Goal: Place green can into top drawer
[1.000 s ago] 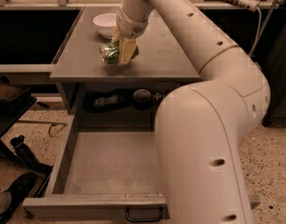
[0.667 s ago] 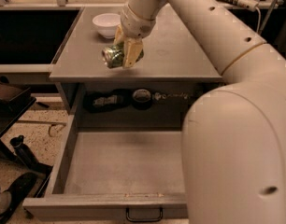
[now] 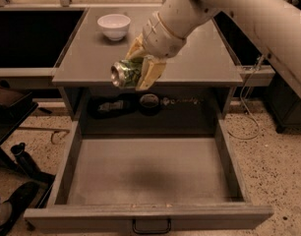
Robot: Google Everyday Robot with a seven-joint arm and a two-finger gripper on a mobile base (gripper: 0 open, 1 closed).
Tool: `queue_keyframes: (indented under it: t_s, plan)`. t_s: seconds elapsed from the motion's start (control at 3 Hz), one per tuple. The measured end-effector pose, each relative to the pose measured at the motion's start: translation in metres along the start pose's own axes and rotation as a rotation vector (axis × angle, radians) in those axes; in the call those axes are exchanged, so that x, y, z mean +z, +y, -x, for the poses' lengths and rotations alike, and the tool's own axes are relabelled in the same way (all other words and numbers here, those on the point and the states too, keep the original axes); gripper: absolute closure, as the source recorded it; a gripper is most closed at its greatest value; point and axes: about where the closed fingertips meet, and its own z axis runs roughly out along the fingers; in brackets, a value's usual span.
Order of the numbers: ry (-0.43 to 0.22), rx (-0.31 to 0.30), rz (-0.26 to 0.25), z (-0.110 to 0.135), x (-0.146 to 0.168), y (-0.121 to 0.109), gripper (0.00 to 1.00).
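Observation:
My gripper (image 3: 138, 66) is shut on the green can (image 3: 125, 73), which lies on its side between the yellowish fingers (image 3: 151, 73) with a silver end facing the camera. The can hangs in the air over the counter's front edge, above the back of the top drawer (image 3: 145, 173). The drawer is pulled fully out, its flat grey bottom bare, with a dark handle (image 3: 151, 226) on its front. My white arm reaches in from the upper right.
A white bowl (image 3: 114, 25) stands at the back left of the grey counter (image 3: 199, 58). Dark objects (image 3: 149, 102) lie on the shelf behind the drawer. Dark items (image 3: 13, 200) lie on the speckled floor at left. A cable (image 3: 249, 112) hangs at right.
My gripper has carried the green can forward off the counter top towards its front edge and the open drawer. The view now shows more of the drawer.

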Motion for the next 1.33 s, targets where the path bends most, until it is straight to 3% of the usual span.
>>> queue_keyframes:
  t_s: [0.33,0.67,1.0,1.33]
  plan:
    - [0.004,0.051,-0.092,0.001,-0.009,0.038,1.0]
    - [0.079,0.106,-0.149,-0.004,0.011,0.06,1.0]
    - [0.166,0.134,-0.204,-0.024,0.053,0.046,1.0]
    - [0.19,0.12,-0.23,-0.025,0.055,0.036,1.0]
